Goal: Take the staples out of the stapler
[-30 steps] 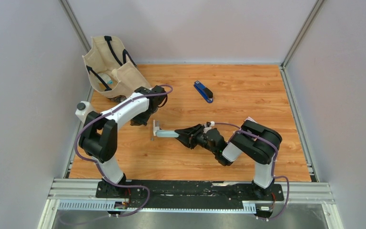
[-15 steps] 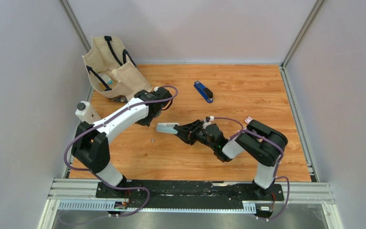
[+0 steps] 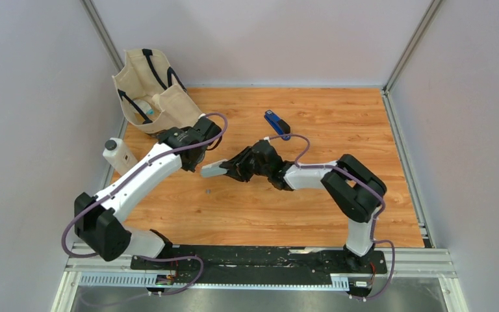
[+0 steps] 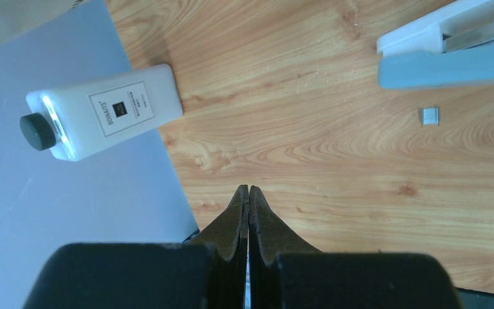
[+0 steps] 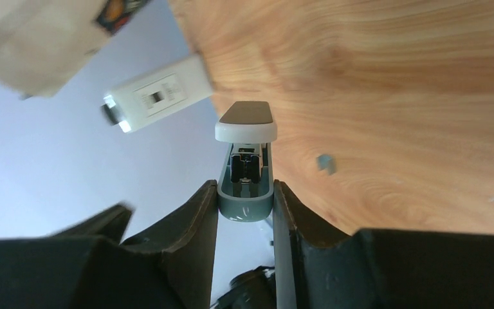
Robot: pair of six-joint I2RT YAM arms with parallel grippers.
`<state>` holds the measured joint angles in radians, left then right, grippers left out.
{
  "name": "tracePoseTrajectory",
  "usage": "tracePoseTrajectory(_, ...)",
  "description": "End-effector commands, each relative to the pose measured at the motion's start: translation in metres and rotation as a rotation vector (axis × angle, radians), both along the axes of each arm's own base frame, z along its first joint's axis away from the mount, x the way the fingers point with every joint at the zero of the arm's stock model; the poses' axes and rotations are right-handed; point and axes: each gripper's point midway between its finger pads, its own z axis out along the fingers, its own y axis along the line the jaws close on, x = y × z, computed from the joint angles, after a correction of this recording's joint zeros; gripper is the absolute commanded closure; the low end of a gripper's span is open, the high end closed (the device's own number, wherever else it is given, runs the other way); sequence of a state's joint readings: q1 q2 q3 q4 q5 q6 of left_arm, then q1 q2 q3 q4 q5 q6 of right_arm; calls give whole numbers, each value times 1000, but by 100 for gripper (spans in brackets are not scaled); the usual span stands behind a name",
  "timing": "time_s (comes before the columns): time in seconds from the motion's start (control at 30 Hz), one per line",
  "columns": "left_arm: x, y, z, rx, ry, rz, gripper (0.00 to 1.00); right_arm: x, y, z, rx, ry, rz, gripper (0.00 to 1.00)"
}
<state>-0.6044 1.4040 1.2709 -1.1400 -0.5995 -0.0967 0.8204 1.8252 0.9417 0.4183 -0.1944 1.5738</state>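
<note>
Right wrist view: the right gripper (image 5: 245,193) clamps the stapler (image 5: 245,154) by its rear, nose jutting past the jaws. Such a grip could let it pivot or slip, spilling whatever is left inside. One small block of staples (image 5: 325,163) lies on the wood (image 5: 392,77) just right of it. The left gripper (image 4: 249,193), pinched closed on nothing, sits bottom centre of its view, with the block at upper right, well apart.

Left arm (image 3: 144,174) extended toward the far left corner, left gripper (image 4: 249,191) pointing down with fingers pressed together, right arm (image 3: 325,174) extended left across mid-counter, right gripper (image 5: 245,193) clamped on the stapler (image 5: 246,125).
</note>
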Motion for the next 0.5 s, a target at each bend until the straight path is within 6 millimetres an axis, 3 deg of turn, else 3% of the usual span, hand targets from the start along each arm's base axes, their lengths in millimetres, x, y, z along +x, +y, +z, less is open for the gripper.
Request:
tracePoseTrajectory(0.0,-6,5,13,-27,-43,-41,99,-4,19,-25,-57,148,53,100)
tracePoseTrajectory(0.2,-15,12,13,-40,-68,-50,97,7,32,-31,-73,263,16,100)
tracePoseTrajectory(0.47,-20,19,19,-53,-102,-42,97,17,57,-57,-92,416,32,97)
